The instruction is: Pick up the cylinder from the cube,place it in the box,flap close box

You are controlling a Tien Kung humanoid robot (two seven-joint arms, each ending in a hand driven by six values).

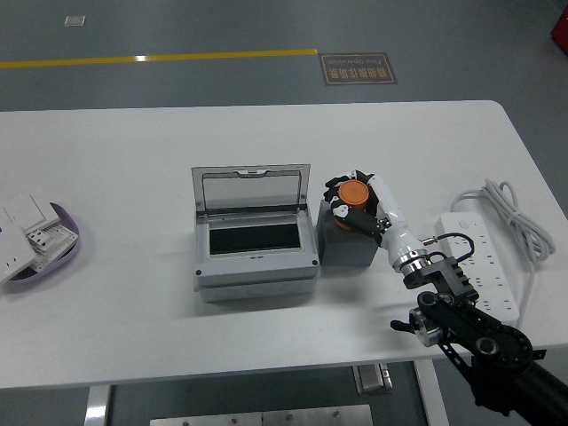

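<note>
The small orange cylinder (354, 193) stands upright on the dark grey cube (347, 240), just right of the grey box (256, 257), whose clear hinged lid (251, 189) is tipped up and open. The robot's right hand (359, 206), white and black, wraps its fingers around the cylinder's sides in a grasp. The cylinder looks light, rigid and smooth, probably somewhat slippery, so a firm side grip low around its body seems wise. The left arm is out of view.
</note>
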